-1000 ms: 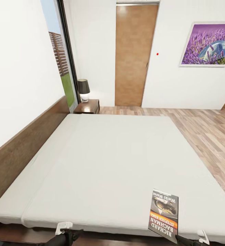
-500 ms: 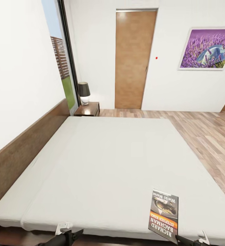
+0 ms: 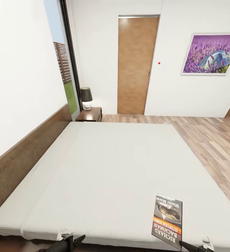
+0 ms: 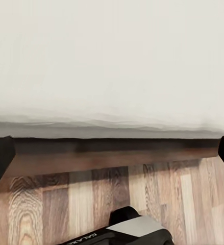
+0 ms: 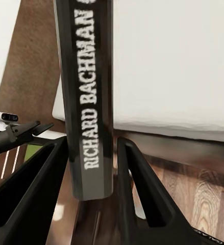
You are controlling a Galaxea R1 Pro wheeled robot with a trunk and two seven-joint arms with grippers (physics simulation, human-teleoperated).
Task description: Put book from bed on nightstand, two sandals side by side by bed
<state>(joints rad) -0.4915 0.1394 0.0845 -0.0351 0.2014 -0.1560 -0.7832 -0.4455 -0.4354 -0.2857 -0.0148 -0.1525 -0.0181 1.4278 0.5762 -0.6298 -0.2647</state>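
Observation:
The book point(image 3: 167, 219) hangs upright over the near right corner of the bed point(image 3: 111, 164), its cover facing me. My right gripper point(image 3: 192, 247) is shut on its lower edge. In the right wrist view the spine point(image 5: 89, 92), lettered "RICHARD BACHMAN", stands between the two black fingers point(image 5: 38, 178) of that gripper point(image 5: 91, 148). My left gripper point(image 3: 71, 241) is open and empty at the bed's near edge. In the left wrist view this gripper point(image 4: 112, 153) faces the mattress side and the dark frame. A nightstand point(image 3: 90, 114) stands at the bed's far left corner. The sandals are out of view.
A black-shaded lamp point(image 3: 86, 98) sits on the nightstand. The dark headboard point(image 3: 24, 157) runs along the left wall, beside a tall window point(image 3: 64, 59). A wooden door point(image 3: 136, 63) and a lavender picture point(image 3: 211, 54) are on the far wall. Wood floor point(image 3: 209, 140) lies right of the bed.
The whole picture has slid downward, so the camera has moved. The book and both grippers keep their places in the picture.

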